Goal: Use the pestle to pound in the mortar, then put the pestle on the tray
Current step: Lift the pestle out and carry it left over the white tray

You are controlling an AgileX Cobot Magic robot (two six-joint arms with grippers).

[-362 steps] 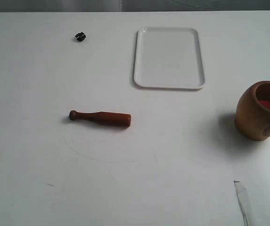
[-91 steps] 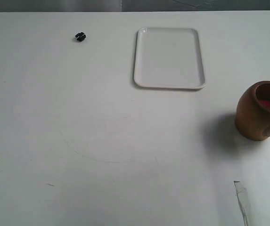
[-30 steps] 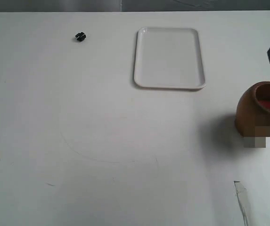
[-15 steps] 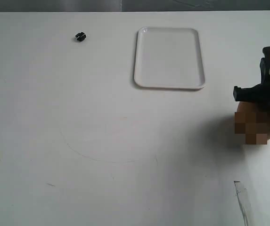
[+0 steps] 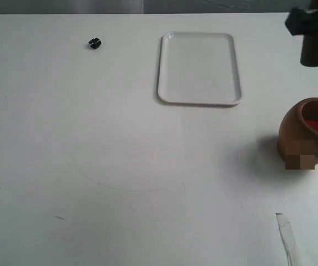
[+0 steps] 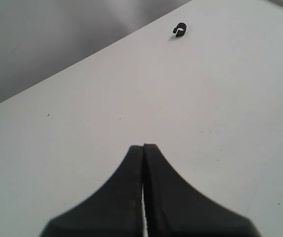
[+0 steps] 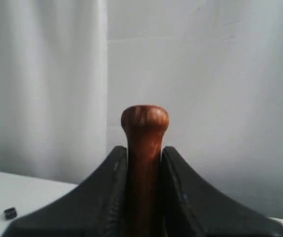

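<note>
Grips the pestle (image 5: 314, 51) thick end down between the tight jaws of the right gripper (image 7: 144, 154) above the far right corner, with the mortar (image 5: 307, 131) at the right edge, the tray (image 5: 198, 101) near the far edge, a small black clip (image 5: 94, 42) toward the far left corner, and the left gripper (image 6: 143, 148) with jaws pressed tip to tip.

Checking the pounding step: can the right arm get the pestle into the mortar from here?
Likely yes: the right gripper grips the pestle, the mortar has its mouth open, and nothing shows between them.

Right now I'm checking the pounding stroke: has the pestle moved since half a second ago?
Yes. In the exterior view the pestle has gone up, clear of the mortar.
</note>
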